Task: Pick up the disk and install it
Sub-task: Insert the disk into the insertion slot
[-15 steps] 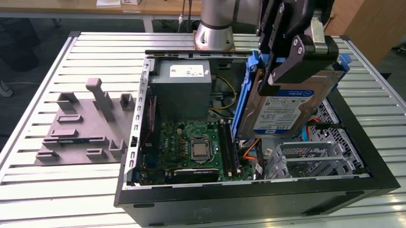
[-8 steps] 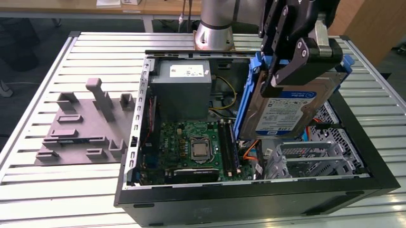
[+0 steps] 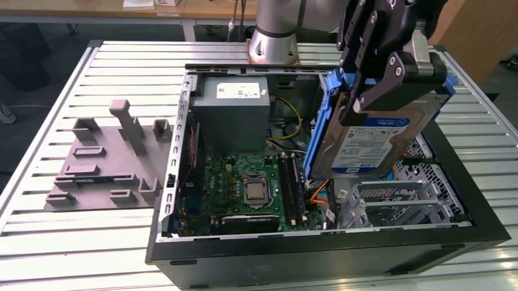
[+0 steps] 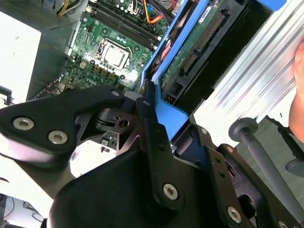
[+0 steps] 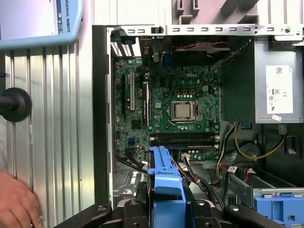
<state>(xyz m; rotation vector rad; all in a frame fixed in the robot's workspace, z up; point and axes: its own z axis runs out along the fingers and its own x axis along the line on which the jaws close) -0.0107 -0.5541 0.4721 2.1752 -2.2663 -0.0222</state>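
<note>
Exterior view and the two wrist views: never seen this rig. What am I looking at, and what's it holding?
Exterior view: a camera off the arm. A robot arm stands on a slatted table behind an open computer case with a green motherboard and grey power supply inside. A grey fixture plate lies at the exterior view's left. The black gripper is shut on the disk, a silver drive with blue rails, held tilted above the case. Both wrist views come from cameras riding on the arm, looking past the gripper into the case. The first wrist view also catches a person's hand.
</note>
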